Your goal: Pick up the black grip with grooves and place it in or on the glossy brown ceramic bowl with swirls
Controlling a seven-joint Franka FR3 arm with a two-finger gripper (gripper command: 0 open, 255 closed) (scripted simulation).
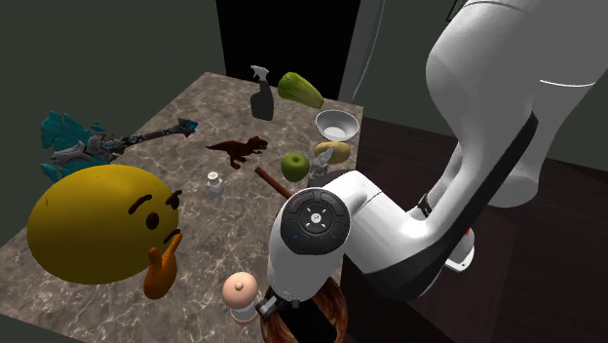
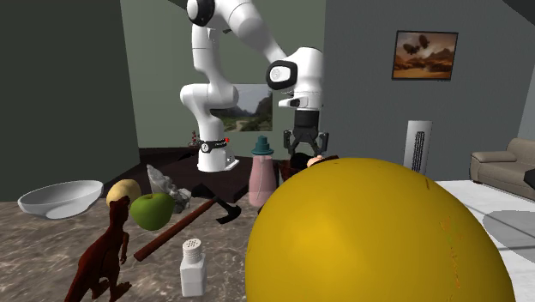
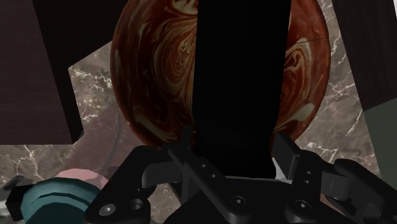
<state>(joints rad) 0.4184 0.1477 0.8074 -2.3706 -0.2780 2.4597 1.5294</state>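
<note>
The black grip (image 3: 236,83) stands as a long dark bar between my gripper's (image 3: 235,151) two fingers, which clasp its sides. Directly beyond it lies the glossy brown bowl with cream swirls (image 3: 153,76), on the marble table. In the second exterior view the gripper (image 2: 307,147) hangs pointing down behind the big yellow ball. In the shoulder view the bowl's (image 1: 331,310) rim peeks out under the arm at the table's near edge.
A pink bottle with a teal cap (image 2: 262,172) stands right beside the bowl. A huge yellow emoji ball (image 1: 97,222), an orange figure (image 1: 161,273), a shaker (image 1: 213,181), a dinosaur (image 1: 237,148), an apple (image 1: 295,166), a hatchet (image 2: 210,210) and a white bowl (image 1: 336,124) crowd the table.
</note>
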